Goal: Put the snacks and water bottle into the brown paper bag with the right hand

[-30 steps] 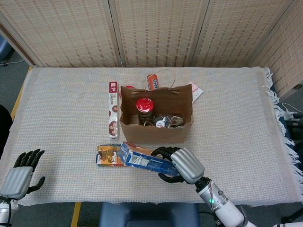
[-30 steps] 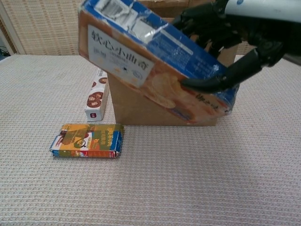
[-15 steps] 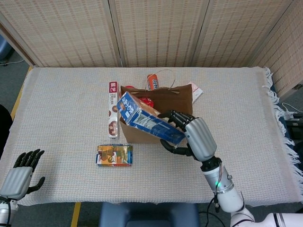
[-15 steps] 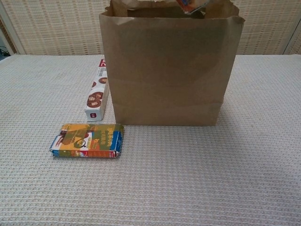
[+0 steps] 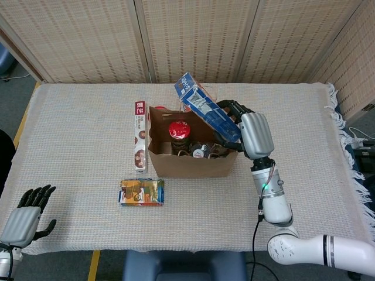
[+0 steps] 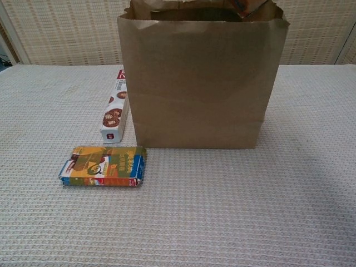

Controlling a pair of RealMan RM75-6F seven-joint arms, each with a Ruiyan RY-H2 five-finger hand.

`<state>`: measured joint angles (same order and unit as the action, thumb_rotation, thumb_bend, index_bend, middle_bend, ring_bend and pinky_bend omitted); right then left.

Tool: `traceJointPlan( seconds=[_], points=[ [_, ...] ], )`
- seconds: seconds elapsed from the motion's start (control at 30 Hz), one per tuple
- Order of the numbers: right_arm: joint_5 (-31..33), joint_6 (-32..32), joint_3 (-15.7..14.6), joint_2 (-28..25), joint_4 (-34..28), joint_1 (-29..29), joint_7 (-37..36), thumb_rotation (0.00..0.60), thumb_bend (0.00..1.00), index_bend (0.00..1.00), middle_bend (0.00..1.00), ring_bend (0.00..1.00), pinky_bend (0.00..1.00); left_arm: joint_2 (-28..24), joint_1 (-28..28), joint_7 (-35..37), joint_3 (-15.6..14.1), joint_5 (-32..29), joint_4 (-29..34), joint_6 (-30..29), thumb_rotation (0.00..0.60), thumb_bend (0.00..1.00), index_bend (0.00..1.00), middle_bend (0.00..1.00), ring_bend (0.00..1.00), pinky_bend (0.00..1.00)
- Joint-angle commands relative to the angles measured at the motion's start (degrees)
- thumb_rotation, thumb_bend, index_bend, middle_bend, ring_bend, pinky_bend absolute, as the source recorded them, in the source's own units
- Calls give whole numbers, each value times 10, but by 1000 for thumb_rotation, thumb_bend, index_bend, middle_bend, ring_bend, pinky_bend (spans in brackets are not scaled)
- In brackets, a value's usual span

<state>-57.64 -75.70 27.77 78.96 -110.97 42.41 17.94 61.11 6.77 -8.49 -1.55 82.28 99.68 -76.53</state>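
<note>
Fingers [image 5: 233, 109] of right hand [image 5: 253, 133] wrapped round blue box [image 5: 207, 113], tilted over bag [image 5: 193, 164] mouth
Box angled, low end toward opening, likely to slide in beside red-capped bottle [image 5: 179, 133]; flat snack [image 5: 142, 192] and long box [image 5: 139, 135] on table outside bag; left hand [image 5: 24, 218] idle, fingers apart

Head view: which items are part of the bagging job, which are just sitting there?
Job items:
- brown paper bag, open
- blue snack box, held tilted over the bag by the right hand
- red-capped bottle, inside the bag
- orange snack pack, on the cloth
- long cookie box, beside the bag

Just there:
- left hand, idle at the table corner
- woven screen
</note>
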Motion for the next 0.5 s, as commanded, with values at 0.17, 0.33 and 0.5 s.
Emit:
traceJointPlan(
  seconds=[0.17, 0.33, 0.5],
  points=[
    [-14, 29, -33, 24, 22, 24, 22, 600, 537, 697, 640, 644, 811, -1, 1, 2, 0, -1, 0, 2, 600, 370, 0, 0, 0, 24],
    [51, 63, -32, 11, -13, 36, 43, 600, 242, 207, 371, 287, 437, -1, 0, 1, 1, -2, 1, 0, 600, 369, 0, 0, 0, 24],
    [70, 63, -27, -9, -41, 33, 41, 600, 137, 0, 181, 110, 246, -1, -2, 3, 1, -1, 0, -4, 600, 368, 0, 0, 0, 24]
  ],
)
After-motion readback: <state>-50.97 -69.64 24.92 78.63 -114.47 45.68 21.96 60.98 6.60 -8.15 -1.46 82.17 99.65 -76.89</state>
